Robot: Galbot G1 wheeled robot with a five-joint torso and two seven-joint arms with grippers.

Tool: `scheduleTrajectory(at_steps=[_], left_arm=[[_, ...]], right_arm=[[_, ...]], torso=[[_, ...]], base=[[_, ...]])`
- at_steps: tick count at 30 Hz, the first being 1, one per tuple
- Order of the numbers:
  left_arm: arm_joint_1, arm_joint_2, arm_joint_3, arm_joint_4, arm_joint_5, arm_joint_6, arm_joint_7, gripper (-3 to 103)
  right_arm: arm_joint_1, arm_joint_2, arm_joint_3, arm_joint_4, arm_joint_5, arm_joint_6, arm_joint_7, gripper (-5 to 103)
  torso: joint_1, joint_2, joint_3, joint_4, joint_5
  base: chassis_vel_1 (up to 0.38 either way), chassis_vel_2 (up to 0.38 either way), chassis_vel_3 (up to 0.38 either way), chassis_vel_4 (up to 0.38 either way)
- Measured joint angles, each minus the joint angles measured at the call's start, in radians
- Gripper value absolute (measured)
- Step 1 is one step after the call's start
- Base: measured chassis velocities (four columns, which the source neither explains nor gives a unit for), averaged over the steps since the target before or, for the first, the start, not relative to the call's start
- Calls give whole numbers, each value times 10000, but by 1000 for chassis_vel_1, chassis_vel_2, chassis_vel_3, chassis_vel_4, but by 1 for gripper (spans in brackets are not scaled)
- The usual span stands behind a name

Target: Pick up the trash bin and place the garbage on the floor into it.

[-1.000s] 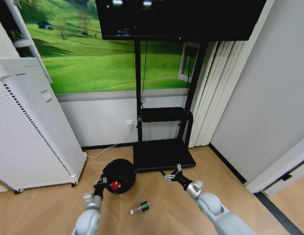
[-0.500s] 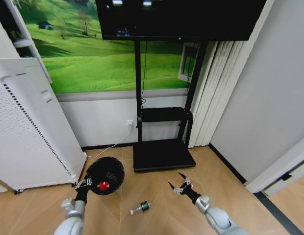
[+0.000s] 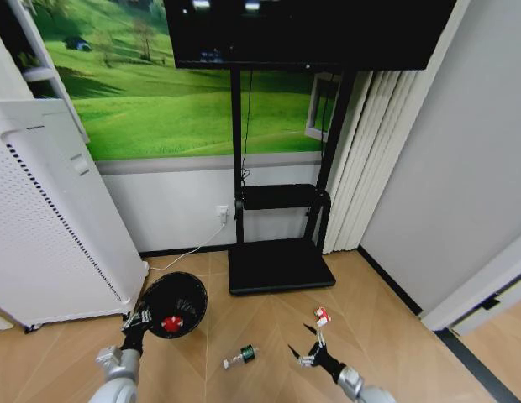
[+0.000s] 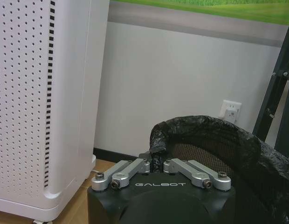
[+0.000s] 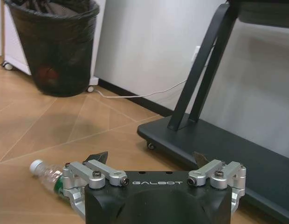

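The trash bin (image 3: 178, 302) is a small black mesh basket lined with a black bag, at the left on the wood floor. My left gripper (image 3: 137, 321) is shut on its near rim, and the left wrist view shows the fingers pinching the bag-covered rim (image 4: 156, 148). A red piece of garbage (image 3: 171, 323) lies inside the bin. A clear bottle with a green label (image 3: 241, 357) lies on the floor between the arms. A red-and-white packet (image 3: 322, 316) lies just beyond my right gripper (image 3: 304, 353), which is open and holds nothing. The right wrist view has the bottle (image 5: 45, 174) beside that gripper (image 5: 150, 159).
A tall white perforated appliance (image 3: 50, 235) on wheels stands left of the bin. The black screen stand's base (image 3: 279, 264) lies ahead against the wall, with a white cable (image 3: 181, 256) on the floor. A grey wall and a curtain (image 3: 370, 168) close off the right.
My left arm has carried the bin to the left. My right gripper has drawn back toward me, and the red-and-white packet now shows on the floor beyond it.
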Motion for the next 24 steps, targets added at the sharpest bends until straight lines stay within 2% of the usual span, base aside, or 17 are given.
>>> scheduleTrajectory(at_steps=[4, 5, 7, 8, 9, 13, 19, 24], left_arm=[[52, -60, -30, -77, 10, 30, -27, 7], [105, -82, -84, -112, 17, 34, -29, 7], [145, -95, -132, -134, 23, 35, -30, 7], [248, -111, -244, -198, 27, 34, -28, 7], [248, -111, -244, -198, 27, 34, -28, 7], [468, -178, -578, -365, 32, 35, -23, 7], [678, -267, -840, -568, 33, 31, -18, 7], [990, -369, -1174, -834, 27, 1, 33, 7]], right_arm=[[119, 244, -99, -510, -599, 308, -1, 100], [261, 396, -85, -841, -1227, 537, -9, 100], [334, 466, -66, -1014, -1586, 641, -9, 100], [472, 585, -71, -1324, -2267, 771, 4, 100], [472, 585, -71, -1324, -2267, 771, 4, 100], [847, 878, -308, -1799, -3278, 739, 233, 100], [1221, 1162, -523, -2157, -3787, 655, 363, 100], [1615, 1431, -605, -2569, -4770, 715, 490, 100]], torso=[[0, 0, 0, -1, -2], [0, 0, 0, 0, 0], [0, 0, 0, -1, 2], [0, 0, 1, 1, 2], [0, 0, 1, 1, 2], [1, 0, 0, 0, 0], [1, 0, 1, 1, -1], [1, 0, 1, 2, 0]], base=[[0, 0, 0, 0], [0, 0, 0, 0], [0, 0, 0, 0], [0, 0, 0, 0], [0, 0, 0, 0], [0, 0, 0, 0], [0, 0, 0, 0], [0, 0, 0, 0]])
